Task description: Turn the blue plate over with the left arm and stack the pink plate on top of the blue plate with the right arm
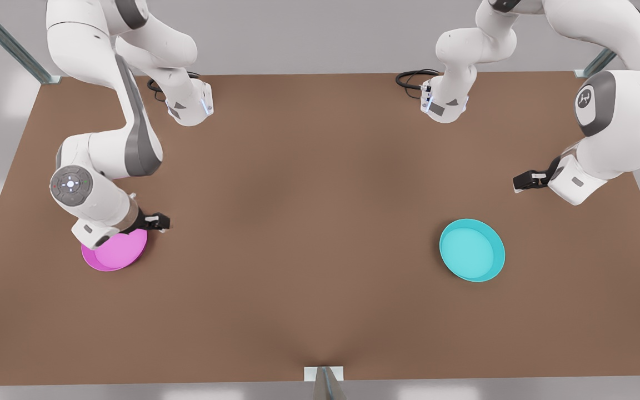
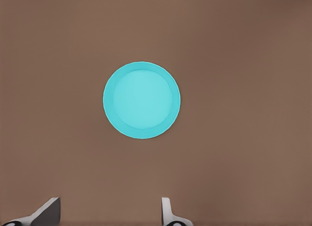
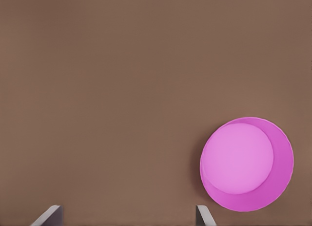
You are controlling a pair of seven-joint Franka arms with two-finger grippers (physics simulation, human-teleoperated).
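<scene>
Soft, even light across a matte brown table [image 1: 320, 289], with no hard shadows.

Light falls diffusely from above: near the table's centre lies a faint darker patch, and toward its far corners the brown turns paler. The blue plate [image 1: 472, 250] shows a mild sheen on its floor and a darker inner rim wall; the pink plate [image 1: 115, 251] is partly shaded under the arm over it. In the front view the table's edges splay outward. Both wrist views are evenly lit, with plate rims slightly soft.
</scene>
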